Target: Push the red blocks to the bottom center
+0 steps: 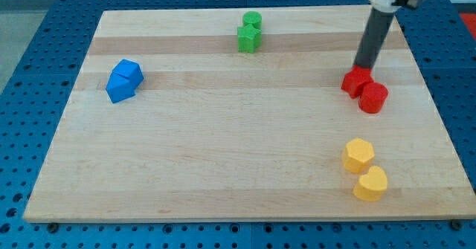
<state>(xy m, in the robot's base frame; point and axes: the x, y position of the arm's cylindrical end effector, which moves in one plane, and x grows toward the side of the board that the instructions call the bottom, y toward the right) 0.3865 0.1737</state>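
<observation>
Two red blocks sit touching at the view's right: an angular red block [355,82] and a red cylinder [373,97] just below and right of it. My tip [362,68] is at the top edge of the angular red block, touching or nearly touching it. The rod rises up and to the right out of the view's top.
Two green blocks [249,32] stand together at the top centre. Two blue blocks [123,80] sit together at the left. A yellow hexagon [358,154] and a yellow heart-like block [370,183] lie at the bottom right. The wooden board [223,167] lies on a blue perforated table.
</observation>
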